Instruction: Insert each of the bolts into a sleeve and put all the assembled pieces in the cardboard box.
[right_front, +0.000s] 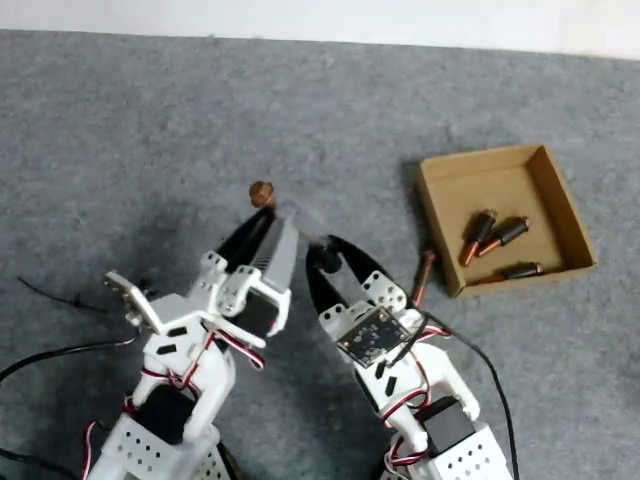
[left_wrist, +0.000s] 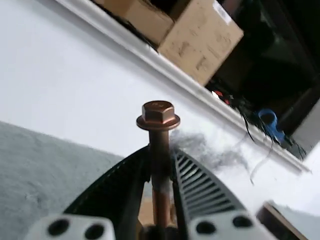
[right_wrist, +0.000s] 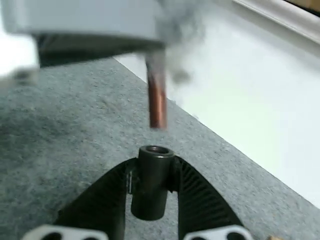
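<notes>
At the left, the left gripper (right_front: 266, 235) is clamped on a copper bolt (left_wrist: 159, 150). Its hex head stands clear beyond the fingertips, while the lower shaft is swallowed between the fingers in the left wrist view. Just to its right, the right gripper (right_front: 325, 262) is closed around a black sleeve (right_wrist: 151, 182), with the open bore facing the bolt. In the right wrist view the bolt's shaft end hangs just off the sleeve's mouth, apart from it and blurred. From the high view the sleeve is no more than a dark lump between the fingers, and the gap to the bolt cannot be judged there.

Further right, a second bolt (right_front: 423, 277) lies on the grey mat (right_front: 120, 150) beside the outer wall of the cardboard box (right_front: 566, 205) — touching or merely close, I cannot tell. Inside the box lie three assembled pieces (right_front: 478, 235): two together near the middle, and the third along the near wall, partly hidden by it.
</notes>
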